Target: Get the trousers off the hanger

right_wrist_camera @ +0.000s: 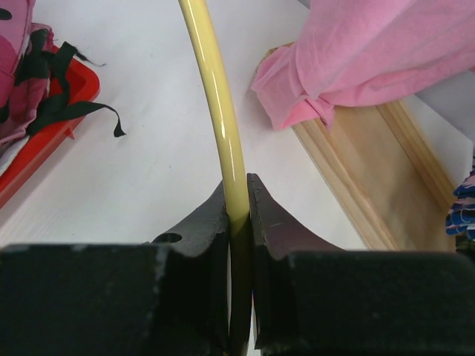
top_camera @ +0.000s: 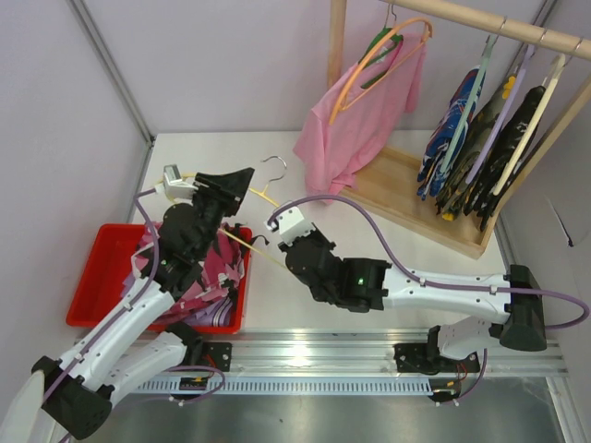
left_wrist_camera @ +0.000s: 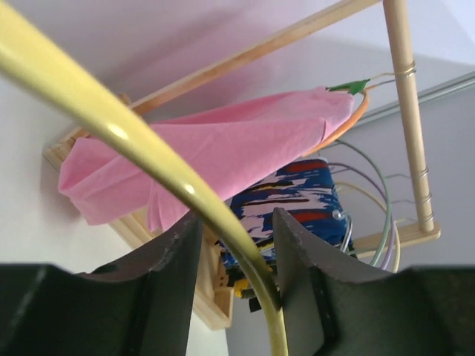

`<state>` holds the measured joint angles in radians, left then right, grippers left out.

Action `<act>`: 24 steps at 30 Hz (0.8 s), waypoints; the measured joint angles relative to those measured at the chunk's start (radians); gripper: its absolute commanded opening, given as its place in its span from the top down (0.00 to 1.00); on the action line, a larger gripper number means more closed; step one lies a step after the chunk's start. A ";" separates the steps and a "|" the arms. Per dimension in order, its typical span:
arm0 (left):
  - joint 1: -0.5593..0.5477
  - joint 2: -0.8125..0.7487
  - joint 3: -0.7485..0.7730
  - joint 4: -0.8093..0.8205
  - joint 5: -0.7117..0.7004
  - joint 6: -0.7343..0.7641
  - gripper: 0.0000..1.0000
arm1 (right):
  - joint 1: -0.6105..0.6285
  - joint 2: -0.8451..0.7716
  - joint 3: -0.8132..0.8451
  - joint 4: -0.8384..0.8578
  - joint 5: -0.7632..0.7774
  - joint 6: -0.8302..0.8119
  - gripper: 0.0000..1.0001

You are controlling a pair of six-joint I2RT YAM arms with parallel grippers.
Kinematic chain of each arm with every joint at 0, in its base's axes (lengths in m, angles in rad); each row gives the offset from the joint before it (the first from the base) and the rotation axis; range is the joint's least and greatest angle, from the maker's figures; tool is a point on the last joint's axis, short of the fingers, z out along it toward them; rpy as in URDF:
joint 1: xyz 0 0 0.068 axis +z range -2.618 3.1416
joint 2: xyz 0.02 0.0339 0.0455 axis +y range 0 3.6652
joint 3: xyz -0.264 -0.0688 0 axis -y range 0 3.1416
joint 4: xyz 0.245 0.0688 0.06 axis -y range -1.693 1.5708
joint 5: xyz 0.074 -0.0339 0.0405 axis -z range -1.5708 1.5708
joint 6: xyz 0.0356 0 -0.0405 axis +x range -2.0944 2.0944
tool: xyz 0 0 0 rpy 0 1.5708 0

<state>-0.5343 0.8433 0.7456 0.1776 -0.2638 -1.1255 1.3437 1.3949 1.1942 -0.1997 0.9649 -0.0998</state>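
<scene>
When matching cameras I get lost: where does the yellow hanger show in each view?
Top external: yellow hanger left of centre, slanting.
Left wrist: hanger arcs from top left to bottom centre.
Right wrist: hanger bottom centre up to top edge.
Shared landmark: plain pink garment.

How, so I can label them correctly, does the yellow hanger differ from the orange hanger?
The yellow hanger is held low over the table by the right claw; the orange hanger hangs on the wooden rail. The orange hanger carries a plain pink garment; the yellow hanger's visible stretch is bare. Both are thin and arched.
</scene>
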 measured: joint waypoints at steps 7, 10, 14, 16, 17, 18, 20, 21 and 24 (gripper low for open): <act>-0.003 0.034 0.000 0.128 0.012 -0.116 0.98 | -0.002 0.002 -0.003 0.009 -0.009 0.039 0.90; 0.009 0.043 -0.011 0.177 0.033 -0.114 1.00 | -0.026 -0.014 0.001 -0.002 -0.086 0.093 0.83; 0.019 0.058 -0.047 0.286 0.083 -0.120 1.00 | -0.057 -0.084 -0.002 -0.056 -0.255 0.160 0.74; 0.023 0.058 -0.069 0.324 0.100 -0.080 1.00 | -0.069 -0.130 -0.003 -0.068 -0.328 0.186 0.57; 0.028 0.060 -0.082 0.338 0.107 -0.061 1.00 | -0.077 -0.159 -0.004 -0.071 -0.370 0.197 0.51; 0.032 0.063 -0.095 0.346 0.117 -0.047 1.00 | -0.093 -0.190 -0.009 -0.064 -0.418 0.208 0.44; 0.034 0.075 -0.106 0.362 0.139 -0.023 1.00 | -0.129 -0.246 -0.020 -0.056 -0.503 0.225 0.39; 0.035 0.083 -0.107 0.370 0.156 -0.011 1.00 | -0.150 -0.270 -0.026 -0.053 -0.547 0.235 0.38; 0.035 0.095 -0.107 0.398 0.198 0.014 1.00 | -0.206 -0.313 -0.040 -0.040 -0.664 0.267 0.36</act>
<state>-0.4995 0.9386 0.6388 0.5755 -0.0654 -1.1118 1.1374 1.0817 1.1542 -0.2394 0.3008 0.1677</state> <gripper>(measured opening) 0.179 0.622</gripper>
